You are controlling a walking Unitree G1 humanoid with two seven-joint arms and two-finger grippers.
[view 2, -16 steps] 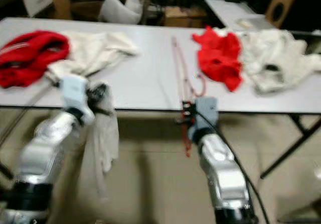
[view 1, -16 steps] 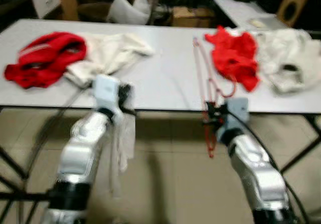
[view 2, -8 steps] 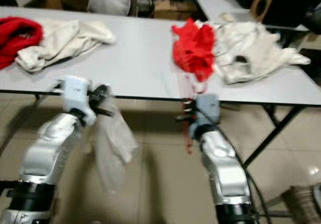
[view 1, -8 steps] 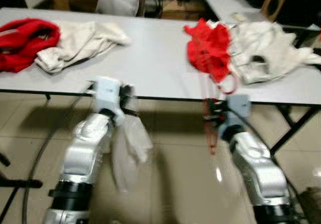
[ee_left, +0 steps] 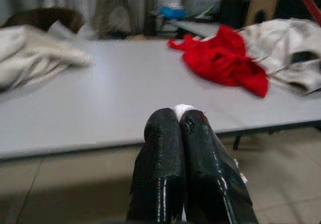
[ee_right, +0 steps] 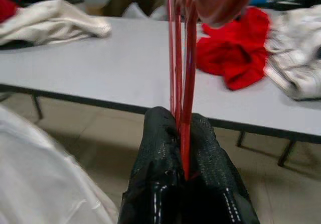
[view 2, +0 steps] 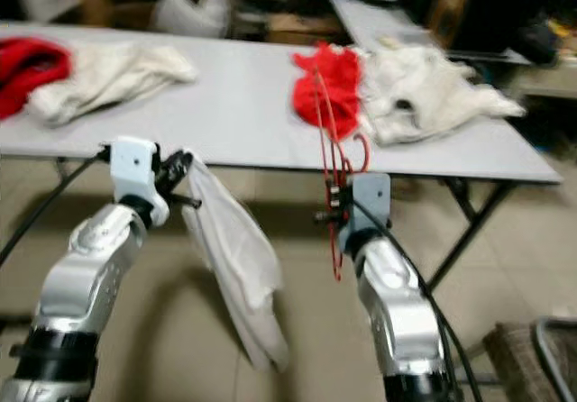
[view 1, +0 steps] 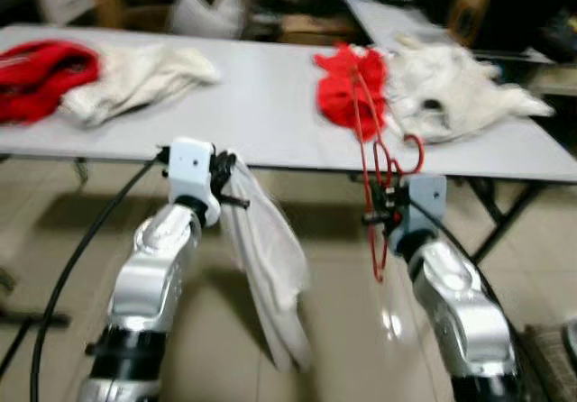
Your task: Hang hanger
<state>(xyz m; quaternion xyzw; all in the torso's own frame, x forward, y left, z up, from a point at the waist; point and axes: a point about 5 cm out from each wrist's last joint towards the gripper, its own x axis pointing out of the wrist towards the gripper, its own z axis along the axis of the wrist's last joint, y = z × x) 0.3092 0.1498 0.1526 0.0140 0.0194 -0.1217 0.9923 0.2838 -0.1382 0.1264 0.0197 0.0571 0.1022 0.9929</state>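
Right end effector (view 1: 377, 214), lower centre-right of frame, is clamped on a red hanger (view 1: 370, 141). Left end effector (view 1: 225, 178), centre-left, grips a white garment (view 1: 270, 267) before the bench (view 1: 261, 114).

— That red hanger (view 1: 371, 163) is looking like glossy, smooth plastic, and the right claw (ee_right: 186, 133) pinching it is shining wet-black.

— The white cloth (view 1: 266, 258) is hanging soft and matt; the table (view 1: 261, 105) is gleaming smooth grey.

Grey table (view 1: 270, 123) bears red clothes (view 1: 347, 95); white garments (view 1: 451, 100).
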